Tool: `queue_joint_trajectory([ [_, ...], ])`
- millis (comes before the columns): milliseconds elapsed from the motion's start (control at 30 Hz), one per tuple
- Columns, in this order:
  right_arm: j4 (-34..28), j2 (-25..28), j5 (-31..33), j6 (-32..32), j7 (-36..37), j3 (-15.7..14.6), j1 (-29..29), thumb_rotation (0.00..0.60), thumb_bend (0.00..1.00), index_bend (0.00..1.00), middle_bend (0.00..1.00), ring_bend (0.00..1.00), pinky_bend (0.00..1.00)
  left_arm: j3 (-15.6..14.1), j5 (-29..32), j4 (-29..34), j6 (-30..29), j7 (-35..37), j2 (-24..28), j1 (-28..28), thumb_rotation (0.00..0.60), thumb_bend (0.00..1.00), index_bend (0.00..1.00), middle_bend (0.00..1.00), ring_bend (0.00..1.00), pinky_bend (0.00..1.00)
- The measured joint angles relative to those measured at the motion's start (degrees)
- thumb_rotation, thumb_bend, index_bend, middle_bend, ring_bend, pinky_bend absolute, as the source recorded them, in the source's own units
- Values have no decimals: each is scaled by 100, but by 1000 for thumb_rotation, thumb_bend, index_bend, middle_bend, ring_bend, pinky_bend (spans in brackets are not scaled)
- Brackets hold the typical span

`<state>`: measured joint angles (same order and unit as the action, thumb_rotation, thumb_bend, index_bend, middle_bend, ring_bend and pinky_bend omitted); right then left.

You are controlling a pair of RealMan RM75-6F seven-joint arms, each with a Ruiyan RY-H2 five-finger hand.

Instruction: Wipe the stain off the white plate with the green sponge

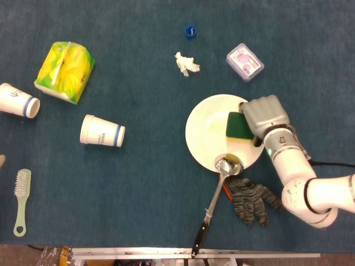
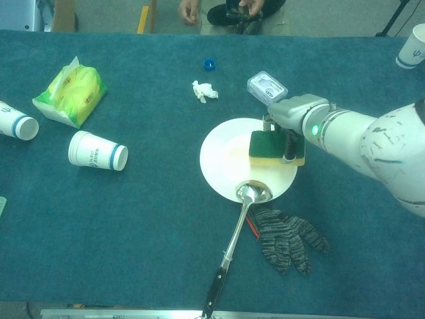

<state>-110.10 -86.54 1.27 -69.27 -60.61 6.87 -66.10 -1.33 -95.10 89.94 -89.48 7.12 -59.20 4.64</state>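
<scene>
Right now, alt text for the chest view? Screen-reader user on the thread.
The robot's right hand holds a green sponge against the right part of a white plate on a teal table. A ladle rests its bowl on the plate's near rim, with a dark glove beside it. Two paper cups and a yellow-green tissue pack lie to the left.
</scene>
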Motion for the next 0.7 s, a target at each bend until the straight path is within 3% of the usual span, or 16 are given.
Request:
queue_joint_trajectory([
  [300,330,-538,-210,-323,-196,-82,-93,600,190,311,346,366,645,-2,6,-71,-21,93,-14,-11,600,175,152,117,50,159],
  [700,556,-1057,-435,-522,-346,111,-157,600,190,311,346,366,645,4,36,-188,-71,254,-29,-42,600,175,152,115,48,159],
])
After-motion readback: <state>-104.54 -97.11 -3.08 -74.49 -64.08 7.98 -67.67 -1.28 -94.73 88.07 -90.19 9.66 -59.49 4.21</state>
